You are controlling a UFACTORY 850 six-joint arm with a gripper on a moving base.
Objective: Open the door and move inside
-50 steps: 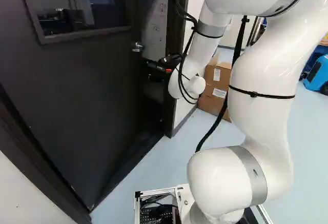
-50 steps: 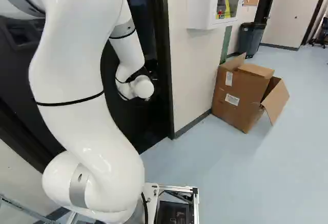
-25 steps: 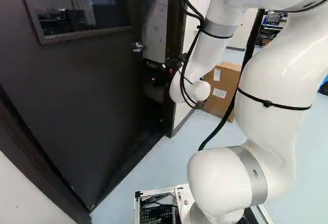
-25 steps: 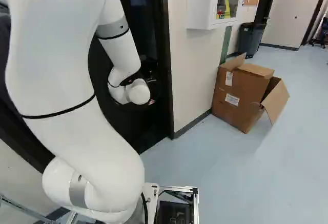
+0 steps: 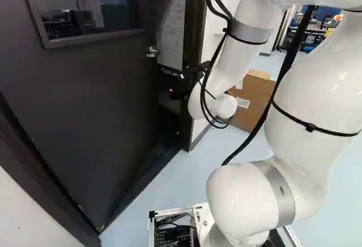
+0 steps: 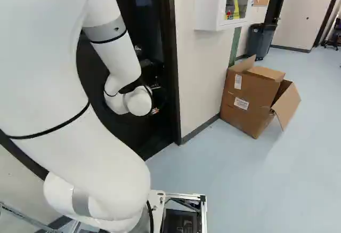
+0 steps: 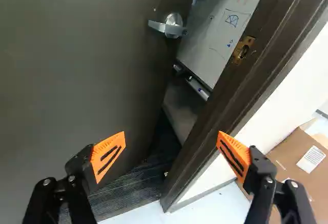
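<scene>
At eleven o'clock from my base, the door stands ajar, swung inward, its lever handle apart from the strike plate in the door frame. The latch looks free, so I judge the step in hand to be widening the gap. My pincer is near twelve, fingers spread wide, nothing between its orange pads. I'd do best to steer it toward eleven, away from the frame, and press on the panel below the handle, close to the free edge where leverage is greatest. The push should be slow and follow the door's arc, or the contact may skid. The frame-side finger could snag the jamb, so closing up first seems wise. The cardboard box at one o'clock looks outside my path.
</scene>
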